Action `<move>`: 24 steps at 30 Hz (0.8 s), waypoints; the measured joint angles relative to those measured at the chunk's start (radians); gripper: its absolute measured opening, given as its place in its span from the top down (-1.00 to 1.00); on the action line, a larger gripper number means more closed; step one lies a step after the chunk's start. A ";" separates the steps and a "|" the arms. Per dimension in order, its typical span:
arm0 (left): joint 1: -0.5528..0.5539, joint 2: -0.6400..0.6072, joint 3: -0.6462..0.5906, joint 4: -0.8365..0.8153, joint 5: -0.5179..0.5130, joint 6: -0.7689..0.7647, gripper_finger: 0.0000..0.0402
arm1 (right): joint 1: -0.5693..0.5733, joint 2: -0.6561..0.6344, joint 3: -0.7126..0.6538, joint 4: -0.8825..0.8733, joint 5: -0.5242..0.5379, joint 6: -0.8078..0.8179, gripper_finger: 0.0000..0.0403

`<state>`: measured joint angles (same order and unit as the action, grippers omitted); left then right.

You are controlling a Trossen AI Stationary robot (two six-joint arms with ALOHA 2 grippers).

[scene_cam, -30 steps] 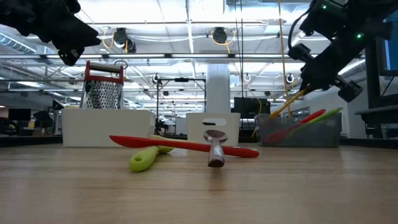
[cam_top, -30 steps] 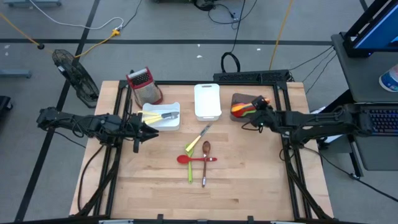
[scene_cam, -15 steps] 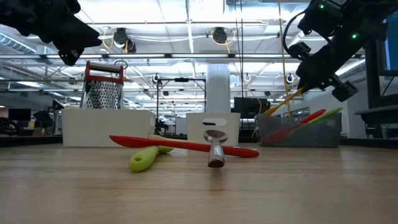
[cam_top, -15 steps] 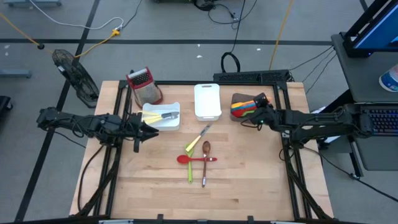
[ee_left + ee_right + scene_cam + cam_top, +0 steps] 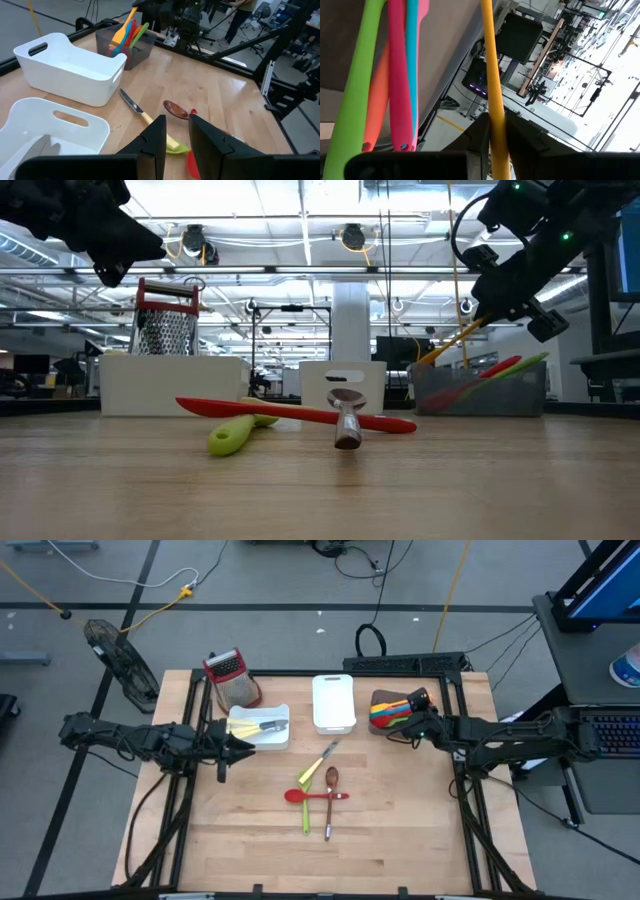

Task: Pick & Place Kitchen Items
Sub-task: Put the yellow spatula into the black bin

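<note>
Several colourful kitchen items stand in the dark tray (image 5: 381,700) at the far right. My right gripper (image 5: 496,131) is beside that tray (image 5: 420,724), shut on an orange-yellow utensil (image 5: 448,347) whose lower end is inside the tray. On the table's middle lie a red spoon (image 5: 315,796), a green utensil (image 5: 306,816), a brown spoon (image 5: 331,780) and a yellow-handled knife (image 5: 322,760). My left gripper (image 5: 177,137) hovers near the left white tray (image 5: 280,737). It is open by a narrow gap, with nothing between its fingers. My right gripper pinches the orange-yellow utensil's slim handle (image 5: 493,107) between its two fingers, which lie across it. The utensil slants down from the fingers. Its lower end (image 5: 420,364) is in the dark tray among the other utensils.
A second white tray (image 5: 333,703) stands at the far middle, and a red-topped grater (image 5: 231,677) at the far left. The left white tray holds a yellow and metal utensil (image 5: 262,726). The nearest part of the wooden table (image 5: 250,850) is bare.
My right gripper has rolled a little above the dark tray while keeping the orange-yellow utensil. The utensil now slants more, and its lower end has swung toward the table's left inside the tray.
</note>
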<state>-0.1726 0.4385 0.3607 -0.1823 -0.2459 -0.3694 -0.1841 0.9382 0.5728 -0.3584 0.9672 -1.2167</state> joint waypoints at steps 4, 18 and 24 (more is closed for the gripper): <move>0.000 0.000 0.000 -0.001 0.000 -0.001 0.57 | 0.000 0.000 0.000 0.000 0.001 0.000 0.75; 0.000 0.000 0.000 -0.001 -0.001 -0.002 0.57 | 0.000 0.000 0.000 0.003 0.008 -0.030 0.62; 0.000 0.000 0.000 -0.001 -0.001 -0.004 0.57 | 0.001 0.000 0.000 0.002 0.083 -0.057 0.46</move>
<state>-0.1726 0.4381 0.3607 -0.1833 -0.2466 -0.3736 -0.1833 0.9379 0.5728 -0.3569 1.0498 -1.2739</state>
